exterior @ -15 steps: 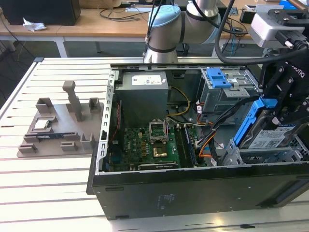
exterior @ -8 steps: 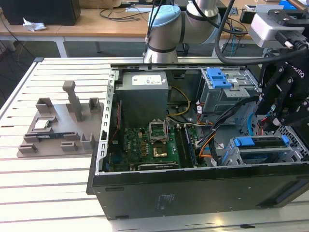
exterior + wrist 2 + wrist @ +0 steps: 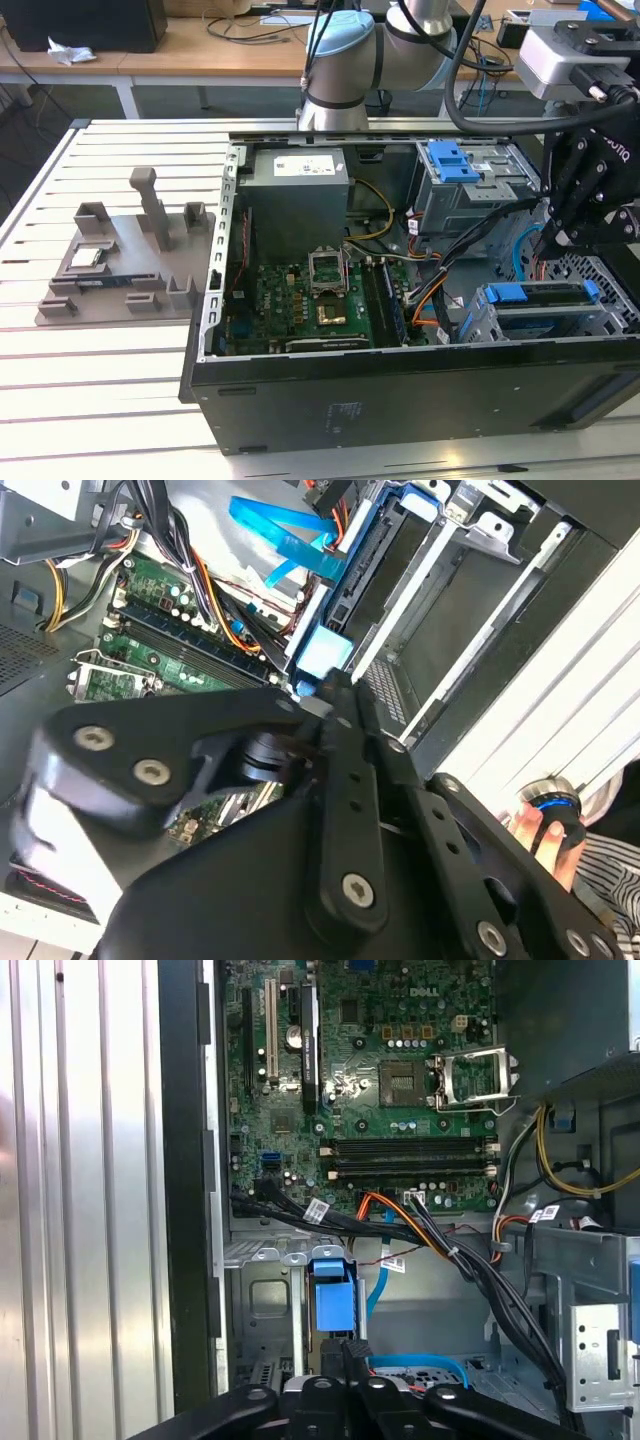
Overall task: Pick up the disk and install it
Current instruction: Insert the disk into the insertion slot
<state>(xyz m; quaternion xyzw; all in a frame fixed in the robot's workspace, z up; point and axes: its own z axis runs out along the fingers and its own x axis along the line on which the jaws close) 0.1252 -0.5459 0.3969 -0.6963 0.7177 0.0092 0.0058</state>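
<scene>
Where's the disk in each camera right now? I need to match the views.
Exterior view: disk in the metal cage, low at the exterior view's right.
Second wrist view: disk, blue end just beyond the hand.
First wrist view: disk, blue end just beyond the hand.
Shared landmark: the black memory slots.

White sticker on grey power supply: dark print, too small to read. Motherboard: white brand lettering near one edge. White tags on black cables: print too fine. Case side wall: faint emblem. No readable numbers.
</scene>
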